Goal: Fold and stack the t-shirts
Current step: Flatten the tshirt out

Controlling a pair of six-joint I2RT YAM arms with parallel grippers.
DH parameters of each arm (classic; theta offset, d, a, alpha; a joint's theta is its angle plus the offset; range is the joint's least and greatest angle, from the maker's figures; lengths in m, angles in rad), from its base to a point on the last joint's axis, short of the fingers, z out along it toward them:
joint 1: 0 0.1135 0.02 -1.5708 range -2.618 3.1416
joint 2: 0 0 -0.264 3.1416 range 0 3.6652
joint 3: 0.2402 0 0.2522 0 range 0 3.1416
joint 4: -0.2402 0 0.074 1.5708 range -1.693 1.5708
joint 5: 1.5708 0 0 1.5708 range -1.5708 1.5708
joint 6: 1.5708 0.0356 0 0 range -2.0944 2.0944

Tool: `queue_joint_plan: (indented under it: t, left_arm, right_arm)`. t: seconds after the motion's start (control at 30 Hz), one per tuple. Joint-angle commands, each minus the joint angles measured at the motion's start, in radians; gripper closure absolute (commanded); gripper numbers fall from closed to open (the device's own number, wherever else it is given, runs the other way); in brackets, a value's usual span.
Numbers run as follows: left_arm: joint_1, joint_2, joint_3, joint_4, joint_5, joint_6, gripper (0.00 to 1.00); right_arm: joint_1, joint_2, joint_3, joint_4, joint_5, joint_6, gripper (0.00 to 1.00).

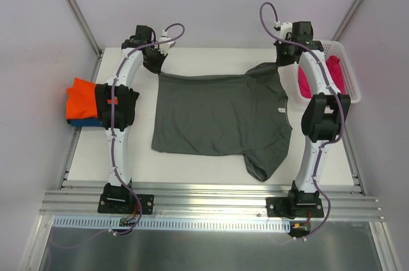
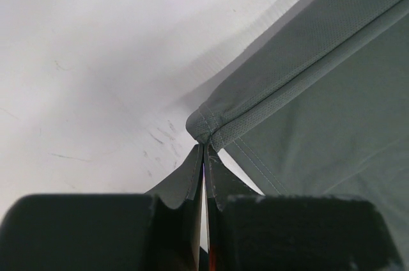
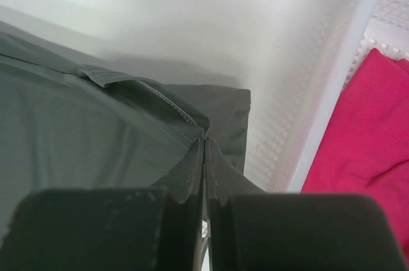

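From the top camera you see the dark grey t-shirt (image 1: 220,114) spread flat on the white worktop (image 1: 192,165) between the two arms. Its hem lies toward the left, its collar toward the right, and one sleeve points at the near edge. Your left end effector (image 1: 155,61) sits at the far hem corner. Your right end effector (image 1: 285,60) sits at the far sleeve, just beside the white mesh basket (image 1: 351,89). The magenta t-shirt (image 1: 334,66) lies bunched inside that basket. At the left edge of the worktop, a folded orange t-shirt (image 1: 80,95) rests on top of a blue t-shirt (image 1: 83,121), and your left arm partly hides both.

In the left wrist view, the dark fingers (image 2: 185,185) are pressed together and pinch the grey cloth right at the stitched hem corner. That corner is lifted a little off the worktop and throws a shadow beneath it.

In the right wrist view, the fingers (image 3: 220,175) are likewise closed tight on the grey fabric at a seamed sleeve edge. The cloth puckers where they clamp it. The basket wall stands just to the right, with magenta cloth showing behind it.
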State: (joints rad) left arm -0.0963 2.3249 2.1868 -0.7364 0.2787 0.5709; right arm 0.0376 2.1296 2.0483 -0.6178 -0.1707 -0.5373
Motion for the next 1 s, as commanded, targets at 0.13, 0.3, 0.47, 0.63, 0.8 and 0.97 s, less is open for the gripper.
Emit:
queue_joint_plan:
  t: [0.13, 0.3, 0.47, 0.63, 0.8, 0.97]
  left_arm:
    - [0.018, -0.119, -0.042, 0.020, 0.025, -0.034, 1.00]
    - [0.018, -0.153, -0.096, 0.020, 0.033, -0.032, 1.00]
    - [0.020, -0.191, -0.159, 0.020, 0.042, -0.034, 1.00]
    - [0.020, -0.210, -0.173, 0.022, 0.045, -0.043, 1.00]
    - [0.020, -0.237, -0.185, 0.020, 0.045, -0.049, 1.00]
    - [0.020, -0.263, -0.196, 0.020, 0.036, -0.049, 1.00]
  right_arm:
    - [0.005, -0.154, -0.129, -0.054, -0.079, 0.039, 0.99]
    - [0.005, -0.197, -0.217, -0.076, -0.102, 0.033, 0.99]
    - [0.005, -0.229, -0.278, -0.079, -0.096, 0.020, 0.99]
    - [0.005, -0.250, -0.283, -0.085, -0.096, 0.017, 0.99]
    - [-0.001, -0.273, -0.286, -0.089, -0.096, 0.017, 0.99]
    - [-0.005, -0.322, -0.310, -0.097, -0.101, 0.016, 0.99]
